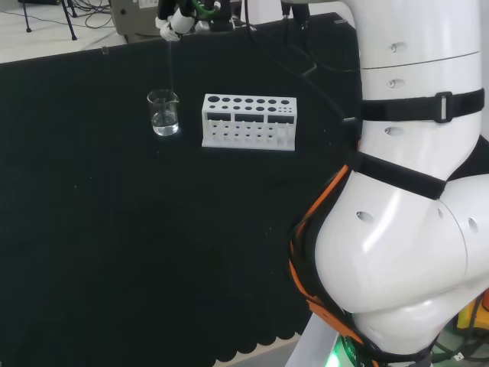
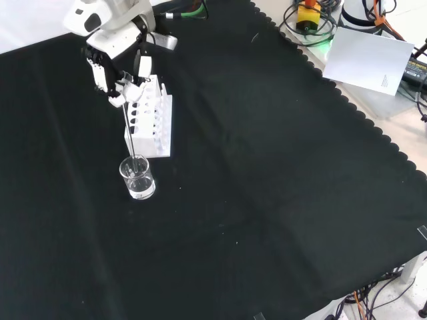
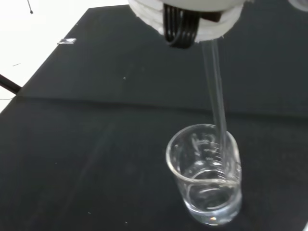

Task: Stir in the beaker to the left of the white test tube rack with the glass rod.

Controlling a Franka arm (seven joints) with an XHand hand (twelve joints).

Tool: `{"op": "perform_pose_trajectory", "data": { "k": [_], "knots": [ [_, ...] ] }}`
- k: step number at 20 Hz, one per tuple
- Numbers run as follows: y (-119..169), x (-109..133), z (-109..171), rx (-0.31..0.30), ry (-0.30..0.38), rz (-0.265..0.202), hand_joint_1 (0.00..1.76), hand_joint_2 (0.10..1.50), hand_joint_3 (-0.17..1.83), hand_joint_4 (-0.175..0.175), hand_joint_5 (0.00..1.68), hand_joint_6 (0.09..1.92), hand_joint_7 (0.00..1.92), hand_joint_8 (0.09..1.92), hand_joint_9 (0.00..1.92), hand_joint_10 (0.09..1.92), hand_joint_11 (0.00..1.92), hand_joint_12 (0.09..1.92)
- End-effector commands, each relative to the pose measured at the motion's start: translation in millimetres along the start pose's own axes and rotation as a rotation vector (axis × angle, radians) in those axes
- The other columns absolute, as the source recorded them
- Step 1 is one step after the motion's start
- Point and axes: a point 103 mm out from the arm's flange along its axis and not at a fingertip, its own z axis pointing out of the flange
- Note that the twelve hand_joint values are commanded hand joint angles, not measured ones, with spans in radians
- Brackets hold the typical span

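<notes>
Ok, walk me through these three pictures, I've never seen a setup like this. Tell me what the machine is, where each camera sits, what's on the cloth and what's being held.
This is one white robot arm at a bench covered with black cloth, with a black and white hand at its end. The head view looks over the arm from behind its base, so the big white shapes there are the arm's own links. The front view looks down on the cloth from the side. The wrist view sits by the palm and looks down past it. On the cloth stand a small clear beaker and a white test tube rack next to it. The fingers pinch a glass rod, whose lower end reaches down inside the beaker.
</notes>
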Motion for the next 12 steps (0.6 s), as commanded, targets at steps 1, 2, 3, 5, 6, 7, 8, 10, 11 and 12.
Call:
{"op": "perform_pose_trajectory", "data": {
  "k": [1,2,3,5,6,7,8,10,11,12],
  "knots": [
    [26.1,26.2,19.6,0.028,0.017,-0.050,1.32,0.77,0.50,-0.175,1.26,0.33,1.24,0.96,1.85,0.38,1.69,0.60],
    [28.7,25.1,21.7,0.030,0.017,-0.048,1.32,0.77,0.50,-0.175,1.26,0.33,1.24,0.96,1.85,0.38,1.69,0.60],
    [31.0,22.5,23.3,0.032,0.019,-0.045,1.32,0.77,0.50,-0.175,1.26,0.33,1.24,0.96,1.85,0.38,1.69,0.60],
    [33.0,14.6,24.4,0.032,0.022,-0.034,1.32,0.76,0.50,-0.175,1.26,0.33,1.24,0.96,1.85,0.38,1.69,0.60],
    [32.9,9.5,24.2,0.033,0.022,-0.027,1.32,0.76,0.50,-0.175,1.26,0.33,1.24,0.96,1.85,0.38,1.69,0.60],
    [32.1,4.0,23.6,0.032,0.021,-0.019,1.32,0.76,0.50,-0.175,1.26,0.33,1.25,0.96,1.85,0.38,1.69,0.60],
    [30.4,-2.1,22.6,0.032,0.020,-0.009,1.32,0.76,0.50,-0.175,1.26,0.33,1.25,0.96,1.85,0.38,1.69,0.60],
    [25.3,-13.2,20.0,0.030,0.018,0.011,1.32,0.76,0.50,-0.175,1.26,0.33,1.25,0.96,1.85,0.38,1.69,0.60],
    [21.7,-18.3,18.1,0.029,0.016,0.021,1.32,0.76,0.50,-0.175,1.26,0.33,1.25,0.96,1.85,0.38,1.69,0.60],
    [17.6,-22.7,15.7,0.026,0.014,0.030,1.32,0.76,0.51,-0.175,1.26,0.33,1.25,0.96,1.85,0.38,1.69,0.60]
  ]
}}
